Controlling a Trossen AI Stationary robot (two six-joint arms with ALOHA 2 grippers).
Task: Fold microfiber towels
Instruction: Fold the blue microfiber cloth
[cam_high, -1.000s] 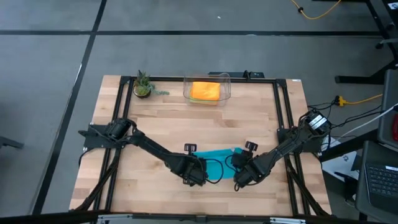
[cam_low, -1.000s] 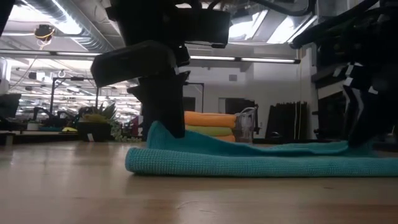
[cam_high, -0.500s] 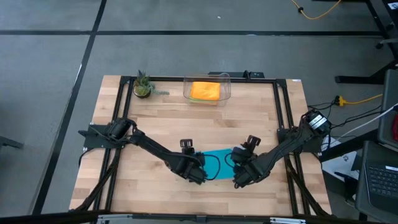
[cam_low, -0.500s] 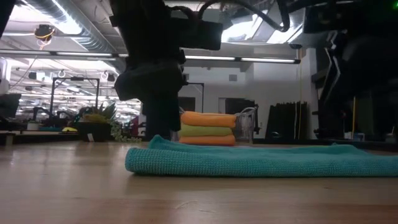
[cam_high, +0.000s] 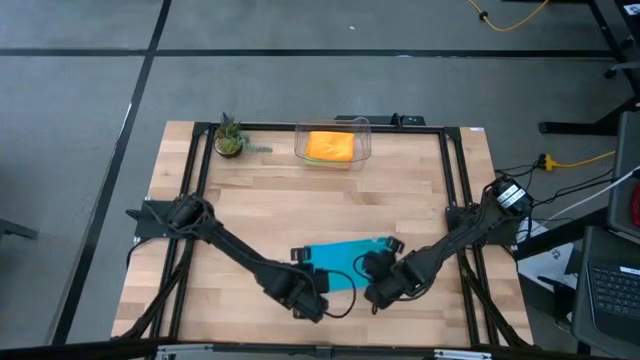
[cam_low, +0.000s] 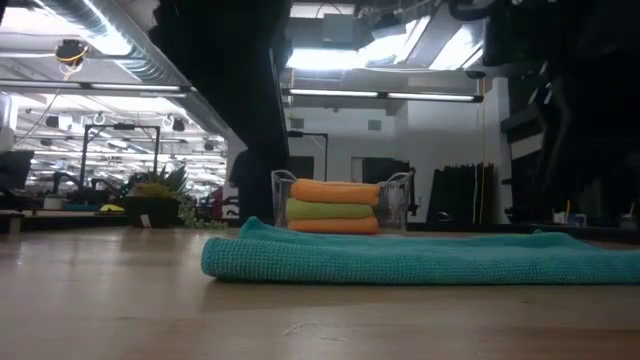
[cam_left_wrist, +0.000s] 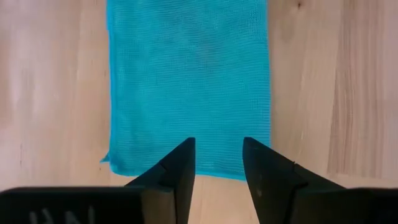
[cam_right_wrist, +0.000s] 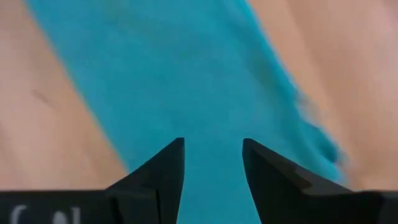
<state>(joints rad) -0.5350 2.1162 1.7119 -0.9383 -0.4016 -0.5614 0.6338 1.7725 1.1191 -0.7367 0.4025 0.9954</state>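
Note:
A teal towel (cam_high: 345, 255) lies folded into a flat strip on the wooden table, near the middle of the near side. It also shows in the low view (cam_low: 400, 262). My left gripper (cam_high: 313, 292) is open above the strip's left end, and its fingers (cam_left_wrist: 180, 171) stand clear of the cloth (cam_left_wrist: 186, 74). My right gripper (cam_high: 375, 285) is open above the strip's right end (cam_right_wrist: 186, 93). Two orange towels and a lime green one lie stacked in the clear bin (cam_low: 335, 205).
The clear plastic bin (cam_high: 300, 150) stands at the table's far edge, with a small potted plant (cam_high: 230, 137) to its left. Bare wood lies to the left and right of the teal towel and between it and the bin.
Both grippers have come up off the teal towel and gone toward the table's near edge. The towel's left corner, which stood raised at my left gripper, has dropped, and the strip lies flat in the same place.

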